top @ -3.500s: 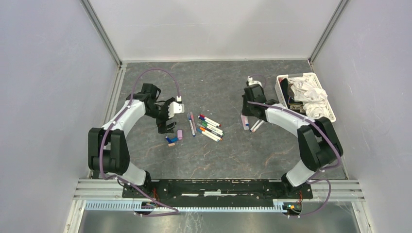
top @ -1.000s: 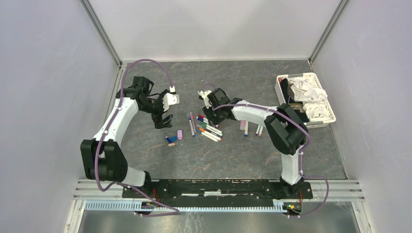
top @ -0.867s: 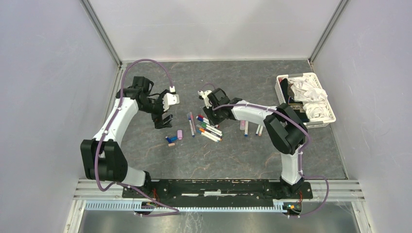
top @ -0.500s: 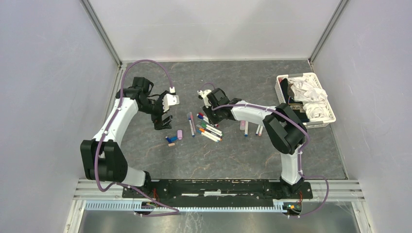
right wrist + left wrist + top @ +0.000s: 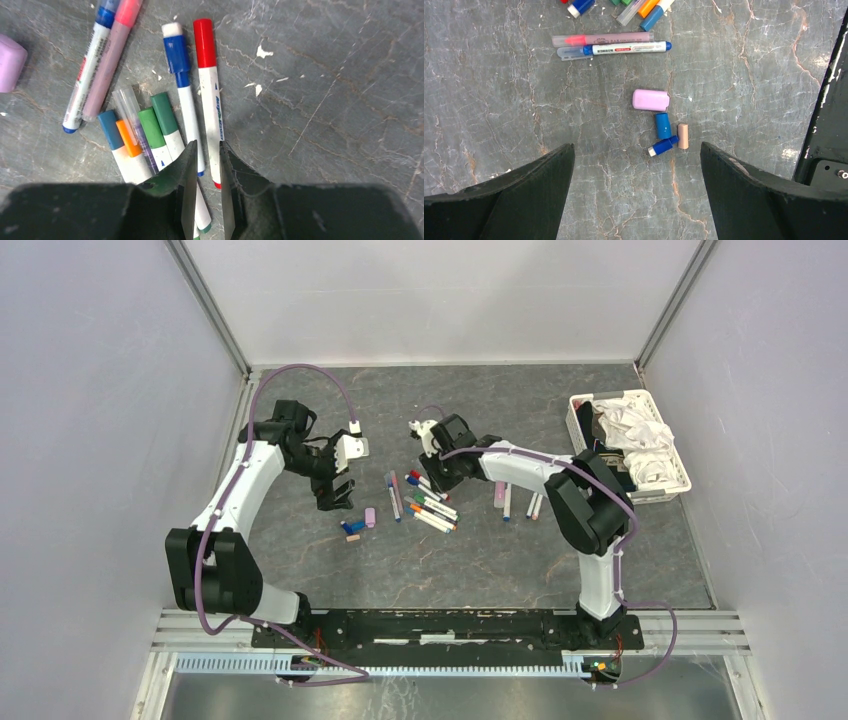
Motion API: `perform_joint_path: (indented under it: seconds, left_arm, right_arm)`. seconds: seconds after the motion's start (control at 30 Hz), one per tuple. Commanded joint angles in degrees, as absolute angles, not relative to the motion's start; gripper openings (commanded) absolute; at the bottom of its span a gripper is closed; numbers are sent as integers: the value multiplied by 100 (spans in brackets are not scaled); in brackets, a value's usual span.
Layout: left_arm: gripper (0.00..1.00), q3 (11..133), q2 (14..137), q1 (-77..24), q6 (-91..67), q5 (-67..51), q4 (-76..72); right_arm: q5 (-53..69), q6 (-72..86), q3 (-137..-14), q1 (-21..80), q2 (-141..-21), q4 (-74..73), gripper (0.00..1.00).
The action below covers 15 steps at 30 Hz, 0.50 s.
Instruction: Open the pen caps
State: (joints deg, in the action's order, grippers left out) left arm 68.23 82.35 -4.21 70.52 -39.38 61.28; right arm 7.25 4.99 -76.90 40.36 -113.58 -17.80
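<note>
Several loose pen caps lie under my left gripper [image 5: 636,195], which is open and empty above them: a pink cap [image 5: 651,100], two blue caps [image 5: 662,125] and a beige cap [image 5: 683,136]. In the top view that gripper [image 5: 335,495] hangs left of them. My right gripper [image 5: 206,150] is down on the pen pile [image 5: 430,502]. Its jaws are closed to a narrow gap round the barrel of the red-capped pen [image 5: 204,42], with the blue-capped pen [image 5: 174,47] close beside it. Green [image 5: 163,112], orange [image 5: 128,138] and blue [image 5: 110,130] capped pens lie to the left.
A white basket [image 5: 575,420] of white cloth stands at the back right. A few pens [image 5: 505,498] lie apart, right of the pile. A pink pen and a blue pen [image 5: 624,48] lie side by side beyond the loose caps. Grey walls ring the table.
My right arm swung from near the basket to the pen pile, stayed there, and has just shifted slightly back. My left gripper drew back a little from the loose caps.
</note>
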Motion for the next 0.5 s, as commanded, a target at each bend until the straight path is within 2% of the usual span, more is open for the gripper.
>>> perform_joint_path:
  seconds: [0.0, 0.47]
  left_arm:
    - [100, 7058, 8130, -387, 7270, -4124, 6258]
    - [100, 7093, 8148, -387, 7287, -4108, 6293]
  right_arm:
    - [993, 402, -8205, 3991, -11192, -2056, 26]
    - [893, 378, -8188, 3987, -11694, -2068, 24]
